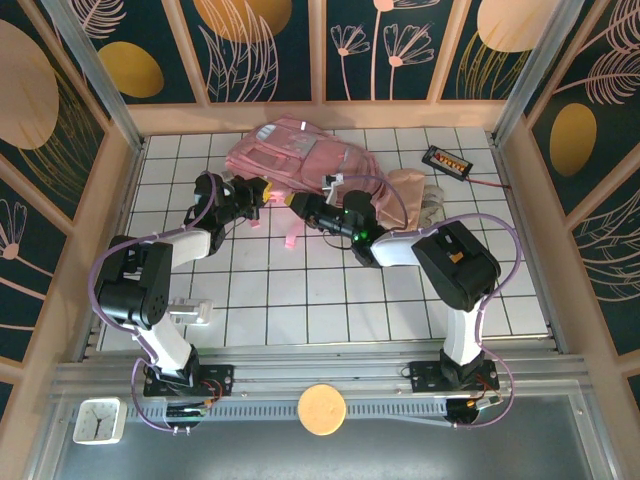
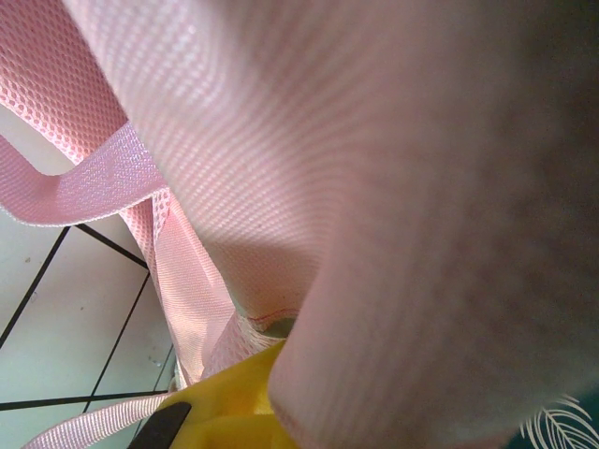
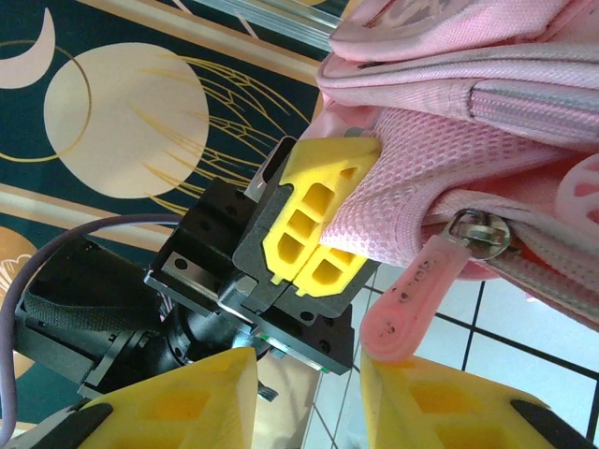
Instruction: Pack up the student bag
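**Student bag (image 1: pixel 300 158) lying on the tabletop, one edge gripped**

Overhead view, left to right. A small white square clock (image 1: pixel 97 420) sits in the near left corner of the grey metal ledge (image 1: pixel 520 450). A round tan disc (image 1: pixel 321 408) sits further along the same ledge. On the white tiled tabletop (image 1: pixel 270 300), the left gripper (image 1: pixel 262 192) meets the near-left edge of the student bag. The bag is a large soft pink fabric backpack, lying on its side toward the back of the tabletop, left of centre. The right gripper (image 1: pixel 296 204) is near the left one, just beside the bag's near edge. A soft pinkish-beige pouch (image 1: pixel 410 190) touches the bag's right end. Further right, apart from both, lies a small black rectangular device (image 1: pixel 447 160) with a red lead.

Wrist views. The left gripper's yellow fingers are pressed together, clamped on a fold of the bag's pink mesh. A pink woven strap (image 2: pixel 84 187) loops beside that fold. A pink rubber zip pull (image 3: pixel 412 299) hangs from a metal slider. Its lower end is just above one finger of the right gripper, whose fingers stand apart with nothing between them.
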Available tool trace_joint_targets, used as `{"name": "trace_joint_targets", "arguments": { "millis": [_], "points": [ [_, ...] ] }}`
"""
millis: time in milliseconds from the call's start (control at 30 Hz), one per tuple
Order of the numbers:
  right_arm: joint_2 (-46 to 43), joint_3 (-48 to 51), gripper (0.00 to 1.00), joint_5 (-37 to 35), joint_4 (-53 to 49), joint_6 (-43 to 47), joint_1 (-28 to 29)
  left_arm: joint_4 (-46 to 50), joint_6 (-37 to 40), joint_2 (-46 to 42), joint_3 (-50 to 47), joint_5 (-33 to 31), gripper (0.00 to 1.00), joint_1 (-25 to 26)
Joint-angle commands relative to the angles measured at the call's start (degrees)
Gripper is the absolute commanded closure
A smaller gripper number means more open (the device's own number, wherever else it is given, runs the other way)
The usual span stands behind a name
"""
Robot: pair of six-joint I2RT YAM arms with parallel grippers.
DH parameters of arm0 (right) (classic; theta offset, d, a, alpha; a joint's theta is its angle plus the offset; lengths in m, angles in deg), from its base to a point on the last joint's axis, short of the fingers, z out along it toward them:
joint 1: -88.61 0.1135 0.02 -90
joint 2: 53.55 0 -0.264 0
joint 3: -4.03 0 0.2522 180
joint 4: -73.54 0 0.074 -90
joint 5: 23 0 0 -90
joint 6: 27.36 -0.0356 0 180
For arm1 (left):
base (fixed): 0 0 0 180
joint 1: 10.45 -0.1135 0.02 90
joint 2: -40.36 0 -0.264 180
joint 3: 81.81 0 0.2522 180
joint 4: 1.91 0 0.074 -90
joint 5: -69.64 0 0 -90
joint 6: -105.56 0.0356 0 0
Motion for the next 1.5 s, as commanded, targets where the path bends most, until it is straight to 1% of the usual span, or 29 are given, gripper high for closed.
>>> {"name": "trace_joint_targets", "arguments": {
  "millis": [0, 67, 133, 200, 300, 433, 700, 767, 867, 967, 1100, 1200, 1267, 1467],
  "points": [
    [1.4, -0.9, 0.65, -0.9, 2.2, -1.2, -1.5, -5.5, -2.9, -1.1, 1.4, 5.1, 1.0, 0.9],
    [1.6, -0.9, 0.62, -0.9, 1.9, -2.4, -1.8, -5.6, -2.9, -0.9, 1.5, 5.1, 1.0, 0.9],
    [2.1, -0.4, 0.51, -0.8, 1.8, -4.6, -2.2, -5.8, -3.0, -0.8, 1.5, 5.1, 1.0, 0.9],
    [2.3, 0.3, 0.44, -0.5, 0.8, -6.4, -2.6, -5.8, -3.2, -0.8, 1.7, 5.1, 1.0, 0.9],
    [2.1, 0.7, 0.43, 0.1, -2.8, -7.7, -2.7, -5.6, -3.1, -0.8, 2.2, 5.1, 1.0, 0.9],
    [1.9, 1.2, 0.42, 0.1, -3.4, -7.2, -2.7, -5.5, -3.1, -0.9, 2.7, 5.2, 1.0, 0.9],
    [5.3, -3.7, 0.46, 2.1, -0.6, -7.4, -2.4, -5.5, -3.1, -1.1, 1.9, 5.4, 1.0, 0.9],
    [5.6, -4.3, 0.46, 3.0, -1.6, -6.6, -2.4, -5.7, -3.2, -1.1, 1.8, 5.5, 1.0, 0.9],
    [4.8, -5.2, 0.46, 3.4, -6.1, -2.6, -2.1, -5.8, -3.4, -0.9, 2.4, 5.6, 1.0, 0.9],
    [4.6, -5.7, 0.47, 3.4, -7.9, -0.9, -2.1, -5.6, -3.4, -0.6, 3.2, 5.8, 1.0, 0.9],
    [4.5, -10.0, 0.47, 1.9, -19.2, 7.3, -1.2, -5.4, -3.5, -0.2, 4.3, 6.0, 1.0, 0.9],
    [4.9, -11.8, 0.49, 0.0, -23.0, 9.0, -1.1, -5.4, -3.6, -0.3, 4.3, 6.0, 1.0, 0.9],
    [5.0, -12.6, 0.51, -1.8, -24.7, 9.4, -1.1, -5.3, -3.6, -0.5, 4.1, 6.1, 1.0, 0.9],
    [4.2, -15.2, 0.64, -6.2, -30.0, 11.1, -0.9, -5.5, -3.6, -0.5, 3.9, 6.1, 1.0, 0.9]
  ]
}}
